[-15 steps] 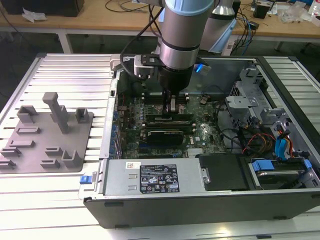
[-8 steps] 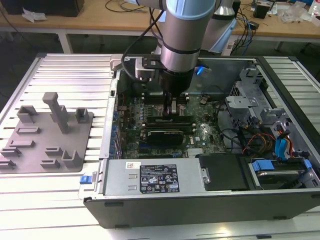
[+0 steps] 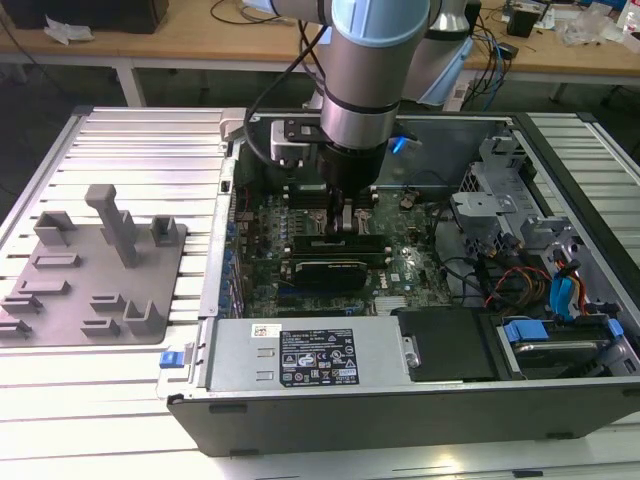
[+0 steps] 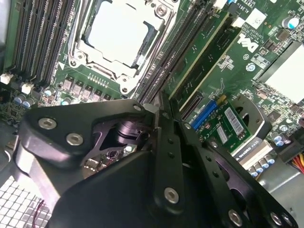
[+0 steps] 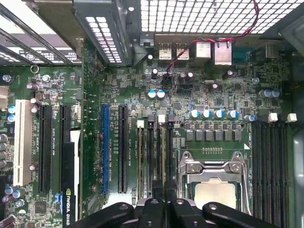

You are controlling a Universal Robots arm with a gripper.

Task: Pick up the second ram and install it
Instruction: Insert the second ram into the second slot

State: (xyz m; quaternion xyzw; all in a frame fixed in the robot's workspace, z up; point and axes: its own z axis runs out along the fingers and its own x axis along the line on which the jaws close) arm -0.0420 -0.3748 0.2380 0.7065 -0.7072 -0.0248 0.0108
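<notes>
Hanging inside the open computer case, the tool has its fingers pressed together, tips just beside the second ram, which stands seated among the black slots next to the processor socket.

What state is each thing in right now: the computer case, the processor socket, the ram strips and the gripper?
computer case: open, side panel off, board exposed.
processor socket: uncovered, no cooler on it.
ram strips: two, upright in slots beside the fingers.
gripper: low over the memory slots, fingers together; whether they hold anything cannot be told.
</notes>
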